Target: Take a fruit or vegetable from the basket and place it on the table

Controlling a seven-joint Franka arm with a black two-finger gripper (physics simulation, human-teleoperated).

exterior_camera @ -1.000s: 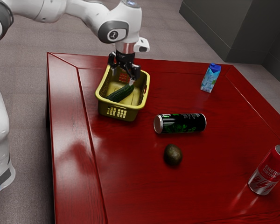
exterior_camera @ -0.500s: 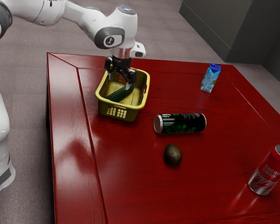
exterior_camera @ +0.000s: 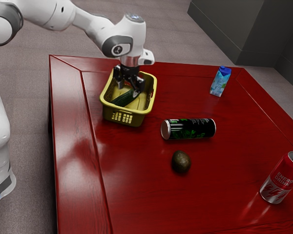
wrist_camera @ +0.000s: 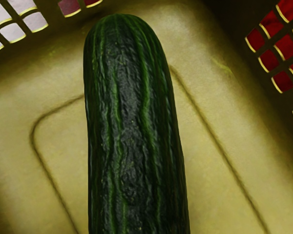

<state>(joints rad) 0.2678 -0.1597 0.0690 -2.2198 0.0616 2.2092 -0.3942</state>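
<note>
My gripper [exterior_camera: 128, 89] is inside the top of the yellow basket [exterior_camera: 123, 118] in the exterior view, its two fingers standing wide apart. It is open, over the dark green cucumber [exterior_camera: 121, 100], which lies slantwise on the basket floor. Part of the cucumber's far end is hidden by the fingers. From the wrist view, the ridged cucumber [wrist_camera: 131, 122] runs from the lower edge up to its rounded end, with the pale basket floor [wrist_camera: 224, 107] on both sides.
On the red table [exterior_camera: 136, 195] lie a black-green can [exterior_camera: 189, 128] beside the basket and a dark avocado-like item [exterior_camera: 180, 162]. A blue carton [exterior_camera: 220, 81] and a red energy drink can [exterior_camera: 282, 178] stand toward the exterior view's right.
My hand first shifted slightly toward the exterior view's left, then came back a little and sank lower over the cucumber. The basket and cucumber have stayed in place.
</note>
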